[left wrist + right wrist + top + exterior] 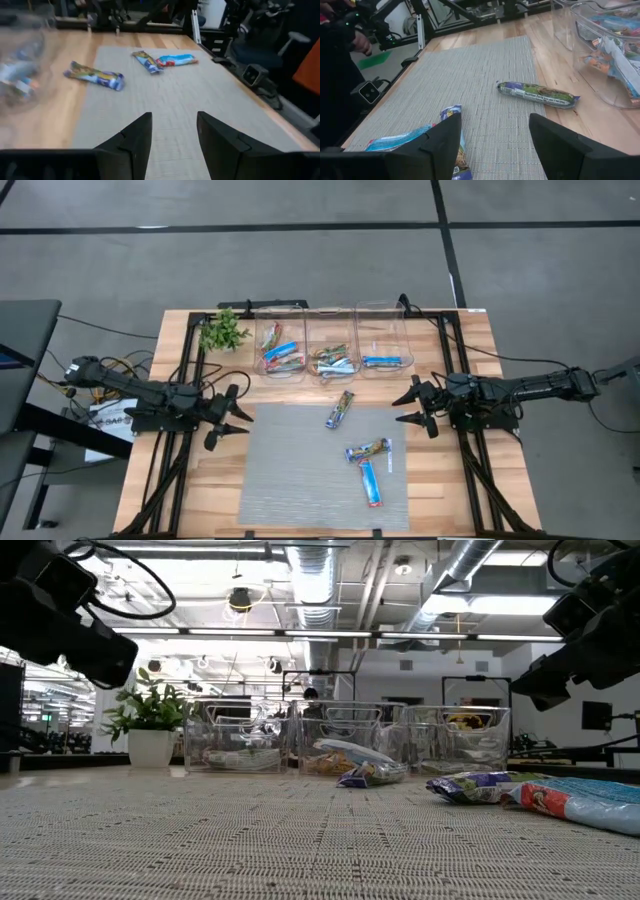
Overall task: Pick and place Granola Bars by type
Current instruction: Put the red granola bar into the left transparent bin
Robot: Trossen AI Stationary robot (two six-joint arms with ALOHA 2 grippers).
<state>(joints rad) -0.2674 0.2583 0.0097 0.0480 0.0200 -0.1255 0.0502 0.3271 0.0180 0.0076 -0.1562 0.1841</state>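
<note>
high view: three granola bars (pixel 340 409) lying on grey mat (pixel 290 470), bins (pixel 333 352) behind part-filled; left gripper (pixel 228 418), right gripper (pixel 412 407) flanking mat, gaping empty.

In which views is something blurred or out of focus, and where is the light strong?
Left wrist view: the clear bin at the edge is smeared, while the three bars on the mat, such as the blue one, look soft. Low view: bright ceiling lamps glare, and the nearest mat is soft. High view: even light.
</note>
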